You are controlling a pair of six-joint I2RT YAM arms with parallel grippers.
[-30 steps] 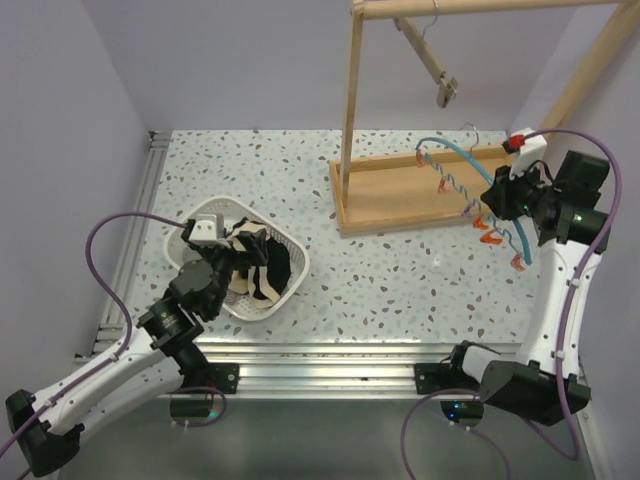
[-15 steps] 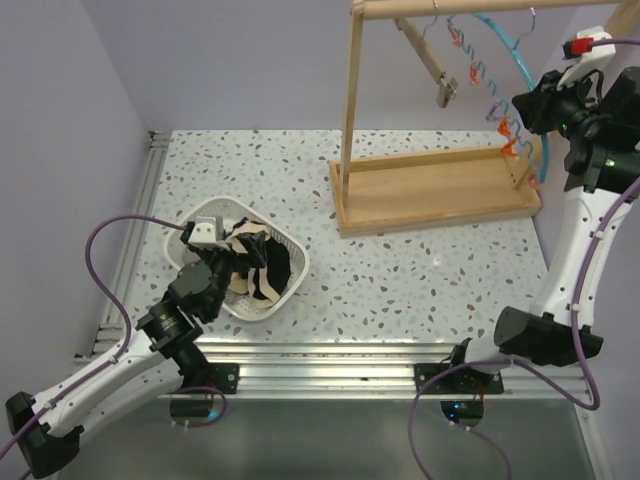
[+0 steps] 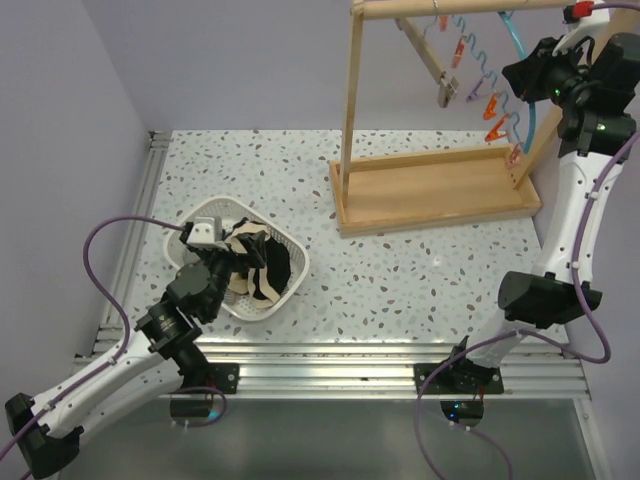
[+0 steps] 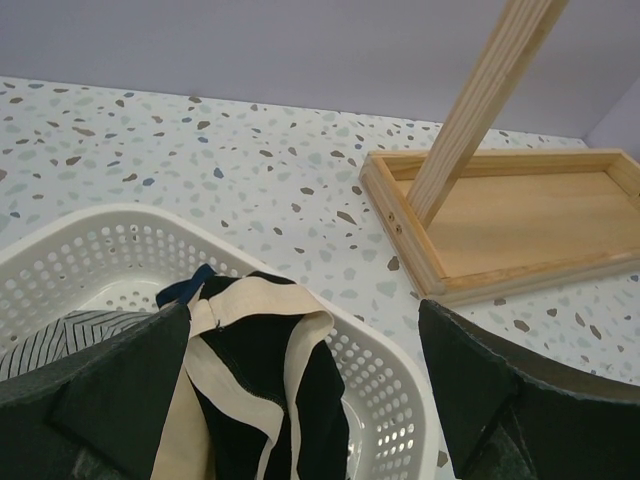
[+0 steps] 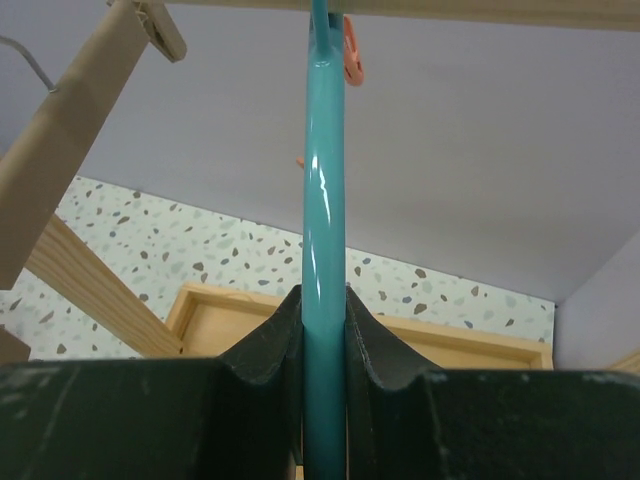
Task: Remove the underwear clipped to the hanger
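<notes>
Care with the hook matters most here. The underwear [image 3: 262, 268] lies in the white basket [image 4: 120, 222] on the desk [image 3: 420, 275], the black pair [image 4: 320, 390] beside the grey striped pair [image 4: 60, 335]. The orange clips [image 3: 492, 105] on the teal hanger [image 5: 322, 200] appear bare. So we judge the step in hand to be hanging that hanger on the wooden rack [image 3: 349, 110]. We would settle the hook squarely over the top rail [image 5: 480, 10] and let the rail take the weight. Only then would we loosen the grip, minding the clips near the slanted brace [image 3: 422, 55]. Whether the hook already sits on the rail we cannot quite tell from above.

The right claw [image 5: 322, 330] is clamped on the hanger's teal rod, its arm stretched high with the wrist close beside the rail. The left claw [image 4: 300, 400] stands wide apart, holding nothing, poised just over the basket with its arm folded low.
</notes>
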